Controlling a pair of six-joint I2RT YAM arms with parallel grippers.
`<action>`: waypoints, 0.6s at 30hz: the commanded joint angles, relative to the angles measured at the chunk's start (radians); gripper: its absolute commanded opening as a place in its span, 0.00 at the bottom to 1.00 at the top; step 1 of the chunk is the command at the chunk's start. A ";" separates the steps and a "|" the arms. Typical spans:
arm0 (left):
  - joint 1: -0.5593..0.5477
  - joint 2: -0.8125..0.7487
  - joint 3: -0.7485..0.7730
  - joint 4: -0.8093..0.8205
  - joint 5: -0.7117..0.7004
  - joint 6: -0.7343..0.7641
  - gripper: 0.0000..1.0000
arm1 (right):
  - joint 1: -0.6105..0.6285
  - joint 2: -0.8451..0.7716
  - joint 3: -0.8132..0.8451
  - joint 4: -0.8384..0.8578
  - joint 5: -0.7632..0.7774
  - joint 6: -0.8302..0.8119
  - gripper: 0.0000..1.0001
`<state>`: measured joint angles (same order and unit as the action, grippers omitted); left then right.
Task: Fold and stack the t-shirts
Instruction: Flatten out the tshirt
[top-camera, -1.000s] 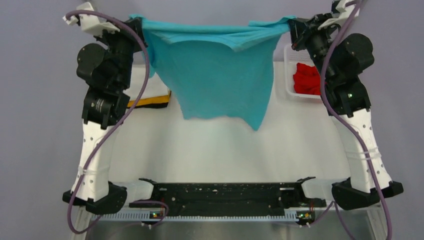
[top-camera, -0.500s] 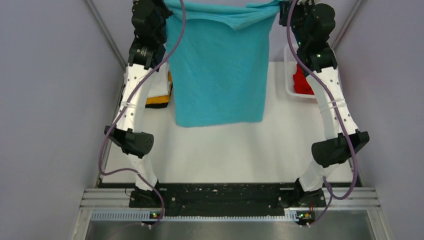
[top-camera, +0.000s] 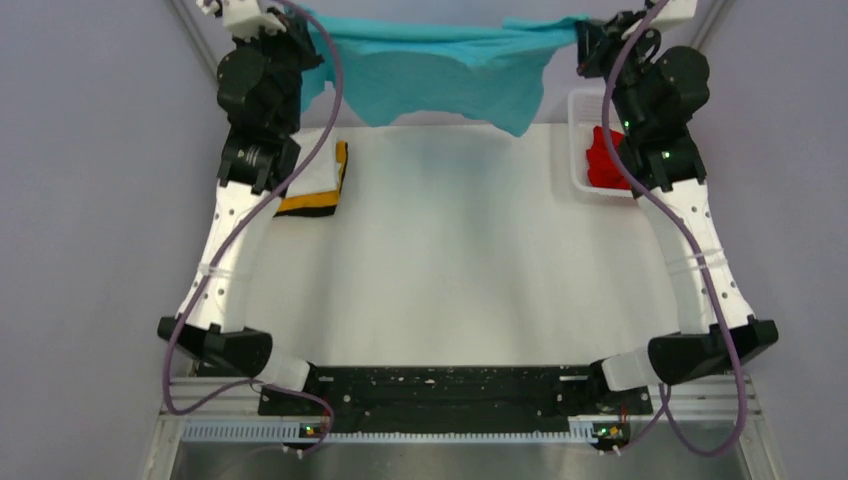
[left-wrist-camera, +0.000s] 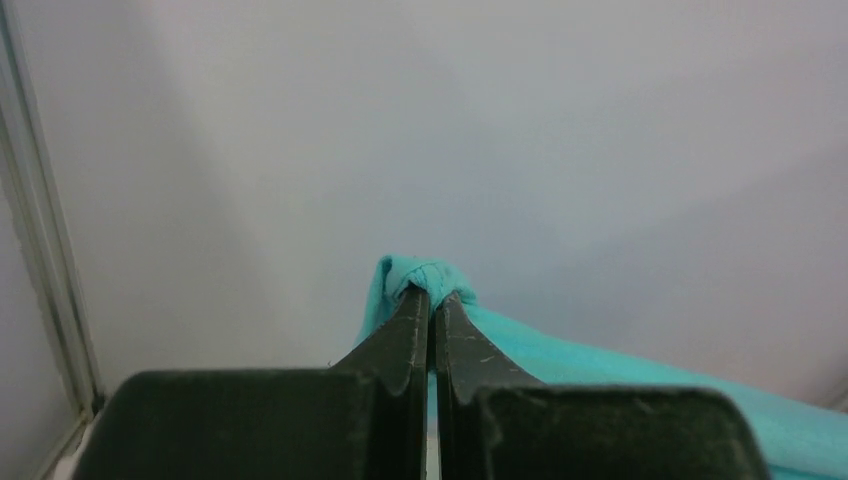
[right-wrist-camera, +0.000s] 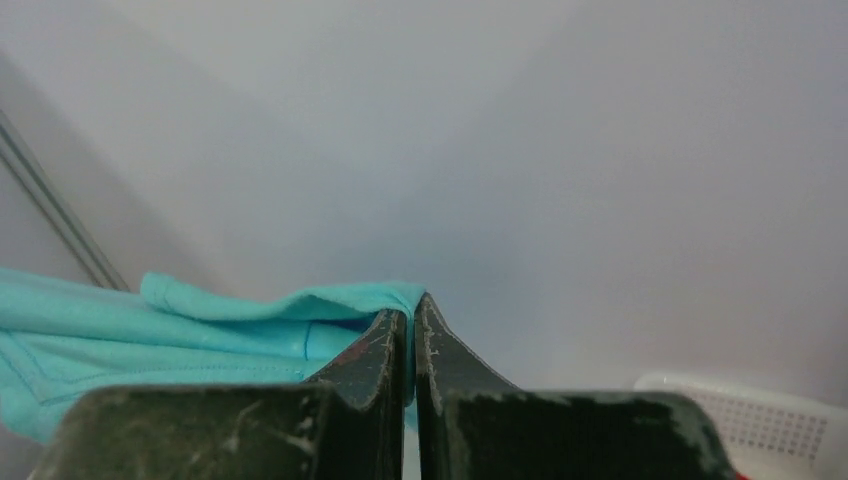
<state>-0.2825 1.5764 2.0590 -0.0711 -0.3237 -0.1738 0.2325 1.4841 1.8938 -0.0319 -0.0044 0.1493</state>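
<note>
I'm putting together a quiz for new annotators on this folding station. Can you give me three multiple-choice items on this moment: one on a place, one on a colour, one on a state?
1. Where is the red t-shirt?
A. at the near edge by the arm bases
B. in the white basket
C. hanging between the arms

2. What colour is the top layer of the folded stack?
A. white
B. red
C. turquoise

3. How is the turquoise t-shirt held?
A. dropped in a heap
B. by one gripper only
C. pinched by both the left gripper and the right gripper

Answers:
1. B: the red cloth sits inside the basket at the far right.
2. A: white cloth lies over yellow-orange and black layers.
3. C: each wrist view shows shut fingers with turquoise cloth between them.
</note>
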 joint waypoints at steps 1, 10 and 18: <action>0.016 -0.224 -0.491 0.118 0.081 -0.061 0.00 | -0.021 -0.211 -0.388 0.052 0.014 0.017 0.00; 0.003 -0.538 -1.267 0.024 0.245 -0.385 0.00 | -0.019 -0.531 -1.066 -0.158 -0.083 0.365 0.00; -0.006 -0.542 -1.431 -0.252 0.245 -0.507 0.00 | -0.019 -0.530 -1.238 -0.445 -0.006 0.474 0.00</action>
<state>-0.2905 1.0588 0.6353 -0.2379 -0.0895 -0.5907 0.2306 0.9554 0.6868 -0.3794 -0.0380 0.5297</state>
